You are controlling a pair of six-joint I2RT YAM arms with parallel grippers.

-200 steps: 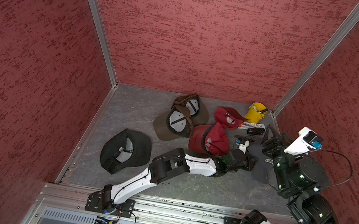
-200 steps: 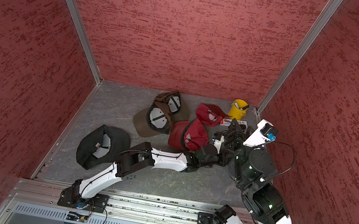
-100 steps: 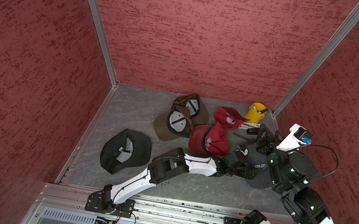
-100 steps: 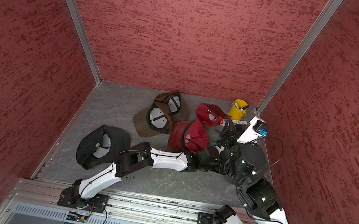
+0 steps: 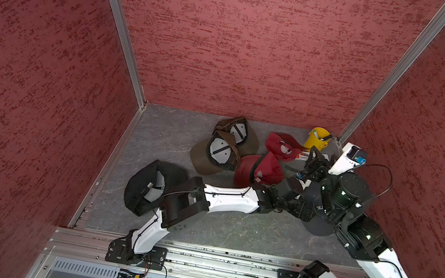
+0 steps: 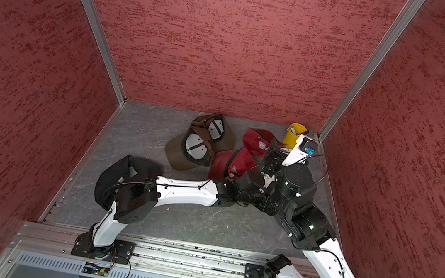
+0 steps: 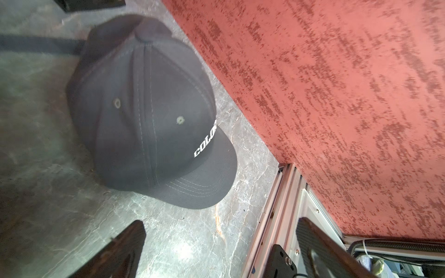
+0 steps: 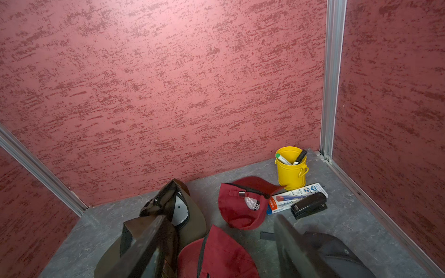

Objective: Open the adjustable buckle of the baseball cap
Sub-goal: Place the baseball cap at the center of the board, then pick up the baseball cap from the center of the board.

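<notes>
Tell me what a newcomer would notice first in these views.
The dark grey cap with white lettering lies crown-up by the right wall, the open left pincer just off its brim. Farther back sprawl brown caps and red caps, and a yellow bucket of markers brightens the far right corner.

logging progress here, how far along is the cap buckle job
Looks done: the grey cap lies on the floor, its strap trailing out flat, apparently undone. In hand: nothing; left pincer and right pincer are both open and empty. Left: perhaps the far red cap, whose clasp looks fastened.
</notes>
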